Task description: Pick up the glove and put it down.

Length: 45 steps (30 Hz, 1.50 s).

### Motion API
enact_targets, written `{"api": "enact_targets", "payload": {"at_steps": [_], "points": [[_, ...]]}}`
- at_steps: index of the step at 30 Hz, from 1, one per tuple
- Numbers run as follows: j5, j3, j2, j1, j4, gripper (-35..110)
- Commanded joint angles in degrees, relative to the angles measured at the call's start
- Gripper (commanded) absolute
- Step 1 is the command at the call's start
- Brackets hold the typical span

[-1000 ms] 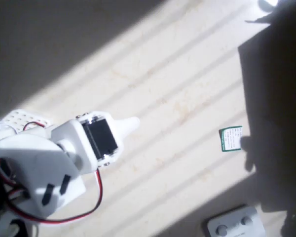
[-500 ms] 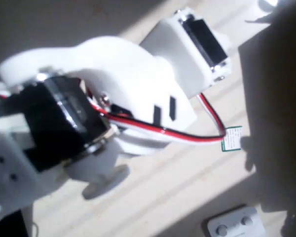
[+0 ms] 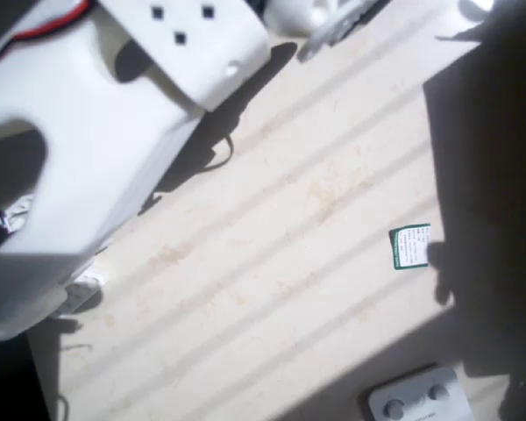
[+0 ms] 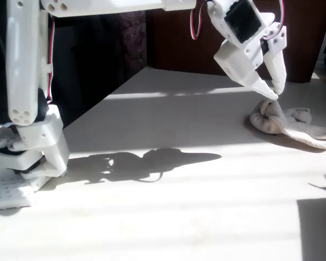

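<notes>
Desk [image 4: 168, 179] wide, sunlit, slick-looking. Arm [image 4: 27, 81] stretched far right in fixed view. Pincer [image 4: 276, 92] poised over glove [image 4: 285, 120], tips shut together, no gap, gripping nothing. Glove lies crumpled at far right of desk, fingers splayed right. Risk: opening too narrowly snags one fold only, cloth slips out on lift. Risk: tips press into desk, shove limp glove away. Small green card [image 3: 410, 246], white device [image 3: 418, 400] likely clear of trouble.

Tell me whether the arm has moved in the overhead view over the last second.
Yes. Against the unmoved green-and-white card, the arm has swung from the lower left up across the picture toward the top edge.
</notes>
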Motion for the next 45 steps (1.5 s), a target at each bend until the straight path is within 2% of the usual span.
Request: {"api": "enact_targets", "payload": {"at_steps": [1,7,18,30,45], "points": [[0.44,-8.26,-5.71,-2.55,-0.09,0],[0.44,-15.21,-13.01,-4.31,0.18,3],[4.75,-15.64,-14.41,-6.42,0.26,23],[4.92,-16.35,-20.13,-6.42,-0.7,23],[4.92,-31.11,-30.5,-5.98,-0.53,23]]}}
